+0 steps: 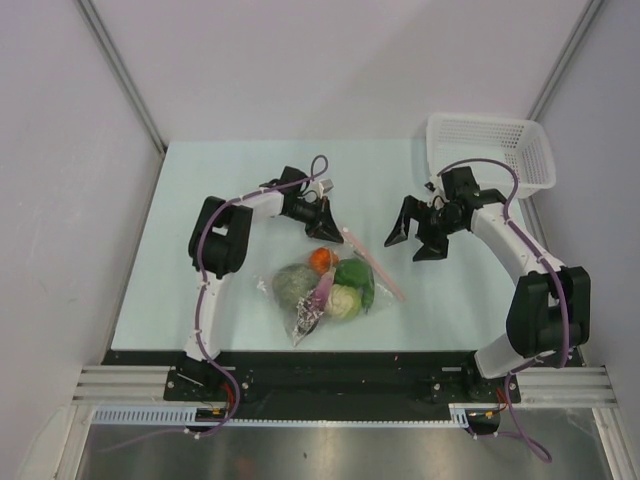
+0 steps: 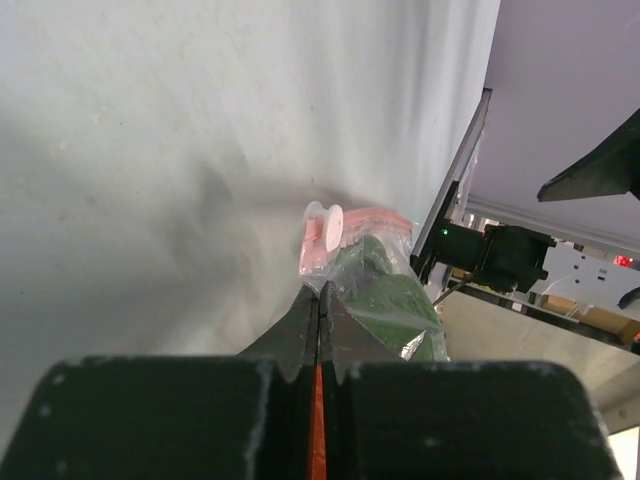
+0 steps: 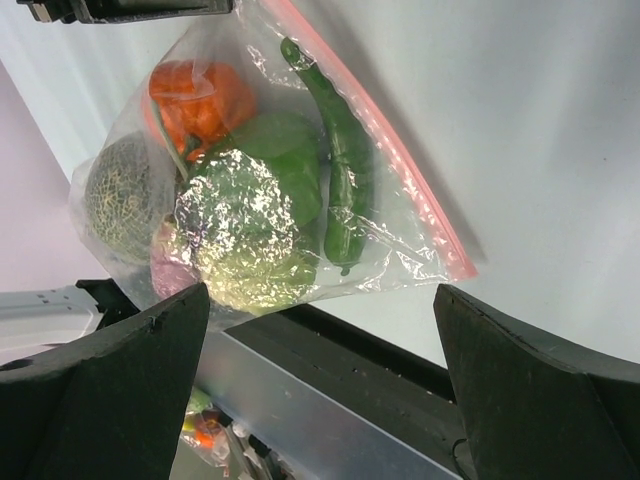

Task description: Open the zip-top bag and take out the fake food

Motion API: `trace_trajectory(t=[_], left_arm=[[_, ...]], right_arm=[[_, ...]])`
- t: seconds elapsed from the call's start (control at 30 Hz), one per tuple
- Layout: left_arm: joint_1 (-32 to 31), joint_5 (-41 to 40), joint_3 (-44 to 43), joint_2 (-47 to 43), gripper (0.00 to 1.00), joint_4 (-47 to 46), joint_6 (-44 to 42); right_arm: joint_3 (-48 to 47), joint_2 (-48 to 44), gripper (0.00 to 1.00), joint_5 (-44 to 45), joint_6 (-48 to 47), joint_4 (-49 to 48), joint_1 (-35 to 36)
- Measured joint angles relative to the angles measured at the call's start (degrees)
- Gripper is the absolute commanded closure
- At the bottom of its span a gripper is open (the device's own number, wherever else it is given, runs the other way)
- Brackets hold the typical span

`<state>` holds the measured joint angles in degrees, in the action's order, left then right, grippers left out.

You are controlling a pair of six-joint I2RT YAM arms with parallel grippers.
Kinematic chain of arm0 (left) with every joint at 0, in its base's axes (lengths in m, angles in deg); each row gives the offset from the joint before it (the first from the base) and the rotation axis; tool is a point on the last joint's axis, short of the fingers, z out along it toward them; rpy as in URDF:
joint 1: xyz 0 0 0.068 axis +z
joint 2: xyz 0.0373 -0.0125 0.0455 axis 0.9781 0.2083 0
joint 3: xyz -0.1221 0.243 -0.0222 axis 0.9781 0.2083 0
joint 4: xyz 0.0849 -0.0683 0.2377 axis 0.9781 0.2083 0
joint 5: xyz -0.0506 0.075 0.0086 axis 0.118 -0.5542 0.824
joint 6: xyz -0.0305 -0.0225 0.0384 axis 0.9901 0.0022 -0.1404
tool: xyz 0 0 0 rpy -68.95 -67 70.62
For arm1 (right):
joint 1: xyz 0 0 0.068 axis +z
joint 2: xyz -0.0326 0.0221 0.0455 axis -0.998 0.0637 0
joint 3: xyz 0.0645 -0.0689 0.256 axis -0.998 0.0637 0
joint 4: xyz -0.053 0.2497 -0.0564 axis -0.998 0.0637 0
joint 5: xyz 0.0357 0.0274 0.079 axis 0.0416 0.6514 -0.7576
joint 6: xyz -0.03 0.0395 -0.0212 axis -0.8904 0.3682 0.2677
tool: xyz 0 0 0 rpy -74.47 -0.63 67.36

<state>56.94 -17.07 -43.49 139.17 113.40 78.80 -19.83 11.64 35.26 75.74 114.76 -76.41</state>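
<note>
The zip-top bag (image 1: 330, 290) lies flat near the front middle of the desk (image 1: 217, 179), seemingly sealed, with the fake food (image 1: 345, 298) bunched inside and the zip strip (image 1: 378, 268) running along its right edge. The left gripper (image 1: 321, 236) sits at the bag's far corner, jaws pressed together on the clear plastic just beside the strip's end — probably to anchor that side. The right gripper (image 1: 413, 246) hovers just beside the strip, apart from it, jaws spread wide, likely poised to take the opposite lip so the two can pull the seal apart.
</note>
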Motion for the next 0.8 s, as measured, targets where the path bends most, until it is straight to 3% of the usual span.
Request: trace_trajectory(t=[0.37,0.8], left_arm=[[-0.3,-1.2,0.0,-9.6,1.00,-0.3,0.9],[-2.9,-1.2,6.2,-21.8,1.00,0.6,-2.1]], right_arm=[[-3.5,3.3,0.05,-3.8,-1.7,-5.5,1.5],[-3.7,6.9,0.12,-15.7,0.7,-36.2,5.8]])
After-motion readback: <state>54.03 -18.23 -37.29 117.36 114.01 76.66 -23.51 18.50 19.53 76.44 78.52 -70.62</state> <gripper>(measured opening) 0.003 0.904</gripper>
